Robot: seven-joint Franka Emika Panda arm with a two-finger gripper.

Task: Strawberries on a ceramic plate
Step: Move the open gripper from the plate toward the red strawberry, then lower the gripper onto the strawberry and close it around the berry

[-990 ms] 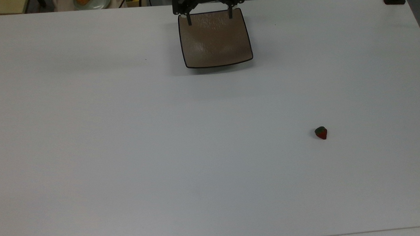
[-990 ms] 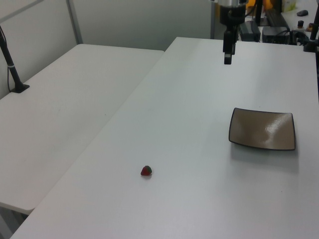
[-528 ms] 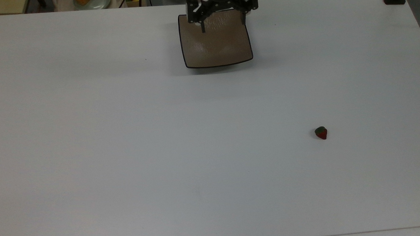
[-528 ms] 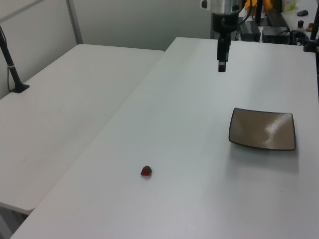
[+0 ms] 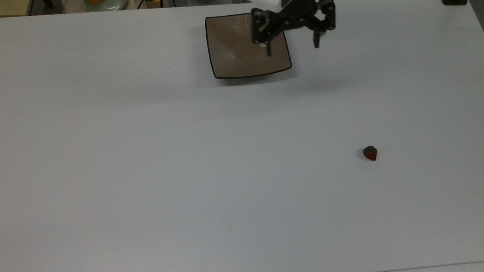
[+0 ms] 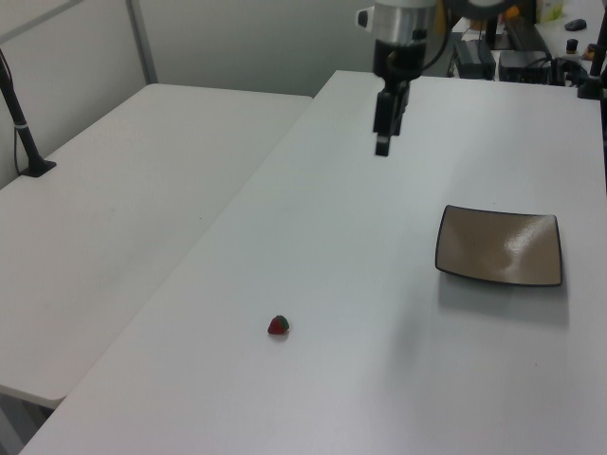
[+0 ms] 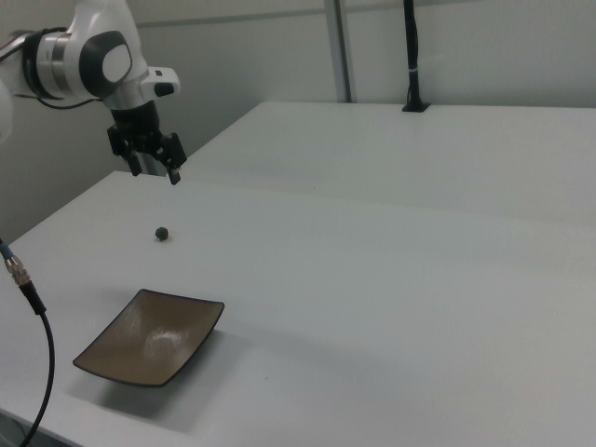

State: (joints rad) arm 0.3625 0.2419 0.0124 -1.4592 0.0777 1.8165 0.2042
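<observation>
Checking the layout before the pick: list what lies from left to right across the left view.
strawberry → gripper, raised above the table → ceramic plate

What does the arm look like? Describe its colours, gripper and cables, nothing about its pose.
The arm has rounded glossy white segments with dark grey to black joint sections between them. It ends in a black gripper with an open linkage frame and two thin black fingers. A dark cable with a metal connector hangs at the right view's left edge.
</observation>
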